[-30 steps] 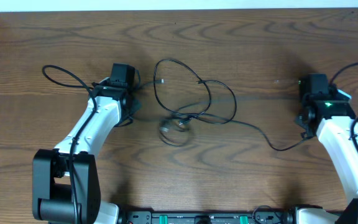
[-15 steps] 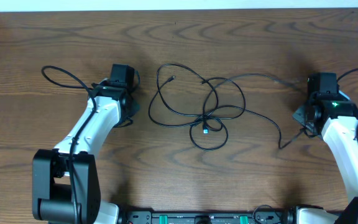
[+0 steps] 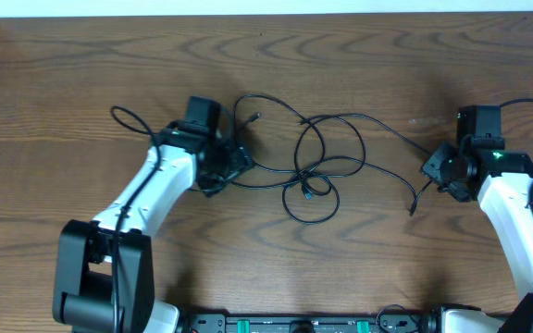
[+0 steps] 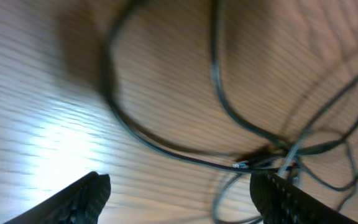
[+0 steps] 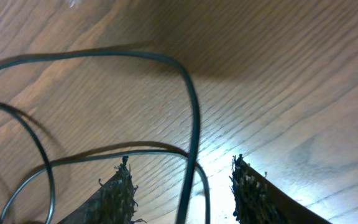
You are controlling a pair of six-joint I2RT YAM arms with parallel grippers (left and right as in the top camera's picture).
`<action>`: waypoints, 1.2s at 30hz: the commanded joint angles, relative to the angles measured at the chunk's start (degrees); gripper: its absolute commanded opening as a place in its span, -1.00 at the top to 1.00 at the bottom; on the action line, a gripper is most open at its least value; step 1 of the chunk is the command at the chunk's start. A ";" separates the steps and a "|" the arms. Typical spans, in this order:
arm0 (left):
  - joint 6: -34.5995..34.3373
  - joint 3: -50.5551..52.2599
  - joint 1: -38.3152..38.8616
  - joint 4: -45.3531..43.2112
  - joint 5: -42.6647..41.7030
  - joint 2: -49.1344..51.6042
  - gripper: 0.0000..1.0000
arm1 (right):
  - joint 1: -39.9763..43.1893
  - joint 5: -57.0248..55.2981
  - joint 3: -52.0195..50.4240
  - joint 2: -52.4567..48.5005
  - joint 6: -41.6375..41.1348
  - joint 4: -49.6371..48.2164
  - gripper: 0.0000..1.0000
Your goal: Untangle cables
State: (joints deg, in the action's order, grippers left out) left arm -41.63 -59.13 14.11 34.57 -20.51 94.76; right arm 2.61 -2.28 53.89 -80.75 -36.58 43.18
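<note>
The left fingers (image 4: 82, 200) stand wide and empty. The right fingers (image 5: 118, 194) are wide too, two strands (image 5: 194, 124) passing between them, which only the right wrist view shows. The black cables (image 3: 320, 165) lie crossed at centre frame on the counter (image 3: 81, 55), seen whole only overhead. I judge most untangling remains.

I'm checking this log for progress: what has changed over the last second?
The left gripper swung right, from clear of the cables to the tangle's left loop, jaws open. The right gripper shifted slightly left toward the right strand, also open. The cables settled into loose loops. Neither gripper has closed on anything; both arm bases stayed put.
</note>
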 commanded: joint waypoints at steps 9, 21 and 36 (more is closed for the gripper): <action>-43.95 -0.17 10.97 -1.22 11.23 -0.46 -0.55 | -3.54 1.81 0.28 -1.84 1.09 -0.55 -0.07; -72.91 -0.17 17.00 -8.72 12.48 -0.33 -0.83 | -3.91 1.77 0.26 -4.70 1.14 -0.79 -0.14; -75.23 -0.17 17.70 -10.84 12.90 9.20 -0.67 | -3.89 0.94 0.24 -6.60 3.89 -0.90 -0.20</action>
State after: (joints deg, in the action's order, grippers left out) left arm -115.90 -59.11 31.73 24.21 -8.64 101.12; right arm -0.14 -0.67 53.89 -86.94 -34.35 42.37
